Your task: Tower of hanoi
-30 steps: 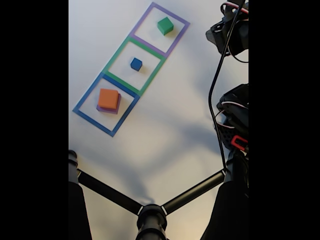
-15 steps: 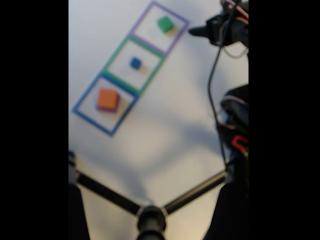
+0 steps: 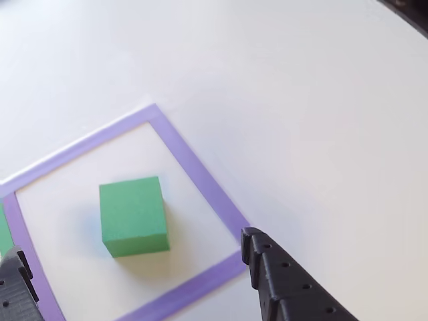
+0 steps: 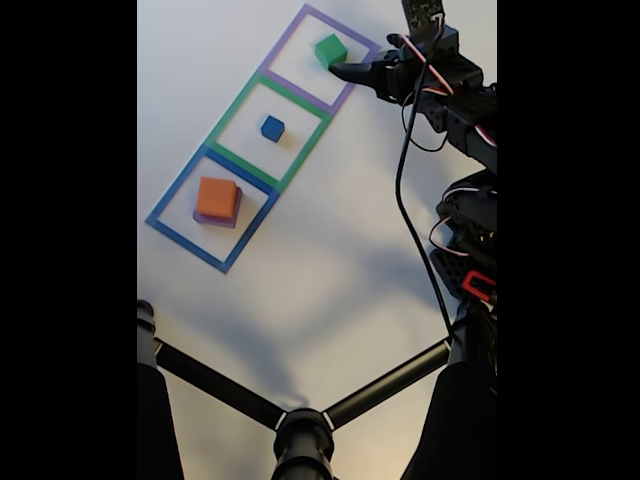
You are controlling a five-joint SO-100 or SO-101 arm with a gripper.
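Green cube (image 3: 133, 216) sits inside purple frame (image 3: 200, 177), near the open, empty end effector (image 3: 134, 267).

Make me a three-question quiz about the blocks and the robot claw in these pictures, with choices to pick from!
1. Where is the green block?
A. in the purple square
B. in the blue square
C. off the squares

2. How many taped squares lie on the table?
A. two
B. three
C. five

3. What is the claw doing?
A. squeezing the green block
B. holding the blue block
C. open next to the green block

Answers: 1 A, the purple square frames it in both views. 2 B, purple, green square and blue square sit in a row. 3 C, its fingers stand apart and hold nothing.
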